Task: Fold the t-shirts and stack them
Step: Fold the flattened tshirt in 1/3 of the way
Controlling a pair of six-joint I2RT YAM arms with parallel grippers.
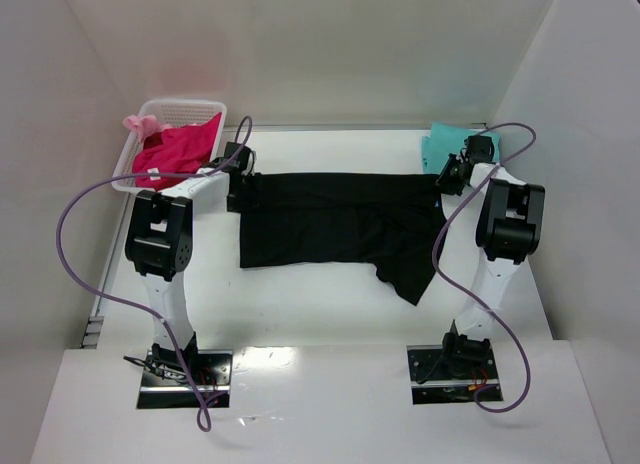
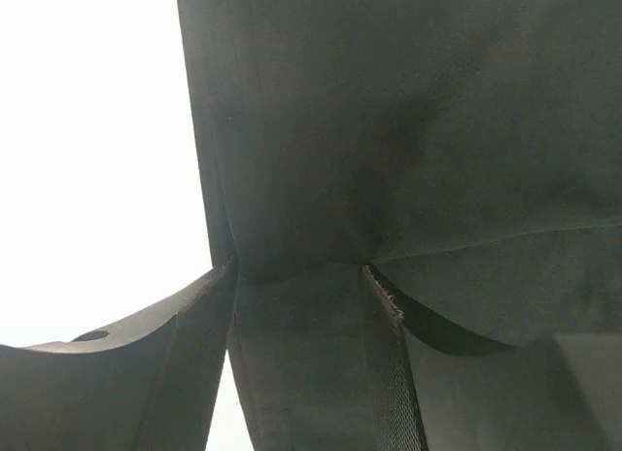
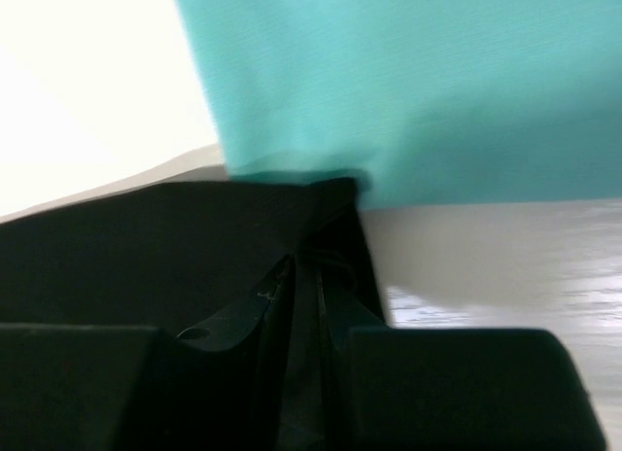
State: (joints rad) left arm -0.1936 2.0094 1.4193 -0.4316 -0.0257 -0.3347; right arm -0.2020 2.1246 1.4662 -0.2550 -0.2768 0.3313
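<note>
White table point(image 1: 320, 304), centre frame; 3 plain white walls point(image 1: 330, 44) at left, top, right; glare patch point(image 1: 290, 356) lower centre.

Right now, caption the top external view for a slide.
Right gripper holds a black cloth t-shirt, left gripper open at its other end.

The 2 grippers sit far forward, well apart — left gripper point(image 1: 243, 189) open, right gripper point(image 1: 446, 179) clamped tight on an edge of the black cloth t-shirt point(image 1: 330, 224).

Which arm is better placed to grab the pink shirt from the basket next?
Left, probably. The left gripper sits right beside the basket holding the pink shirt; the right gripper is across the table by the teal shirt. Only the right one pinches the black shirt.
</note>
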